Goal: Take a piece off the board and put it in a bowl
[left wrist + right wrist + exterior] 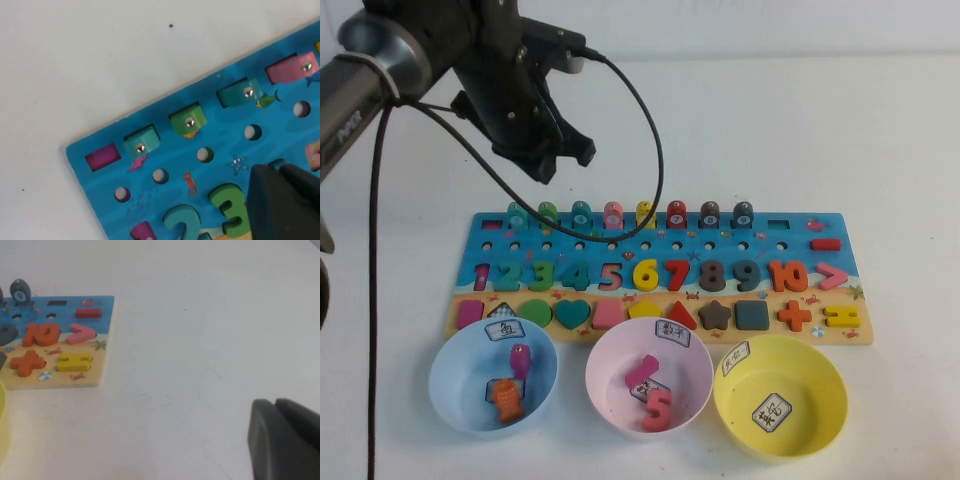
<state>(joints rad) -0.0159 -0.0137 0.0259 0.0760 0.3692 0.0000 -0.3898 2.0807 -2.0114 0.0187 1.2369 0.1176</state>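
The green fish piece [548, 214] stands in its slot in the far row of the board [820, 232], second from the left. It also shows in the left wrist view [188, 120], between two teal fish. My left gripper [548, 160] hangs above the table just beyond the board's far left edge. It is shut and empty, and in its wrist view [277, 170] it sits just right of the green 3. The light blue bowl [445, 380] stands in front of the board's left end and holds a purple fish and an orange fish. My right gripper [275, 402] is shut and empty over bare table right of the board, and is out of the high view.
A pink bowl [605, 385] with a pink piece and a 5 stands in the middle front. A yellow bowl [820, 400] stands at the front right. The left arm's cable [655, 130] loops over the board's far edge. An empty magenta slot [102, 155] lies at the board's far left corner.
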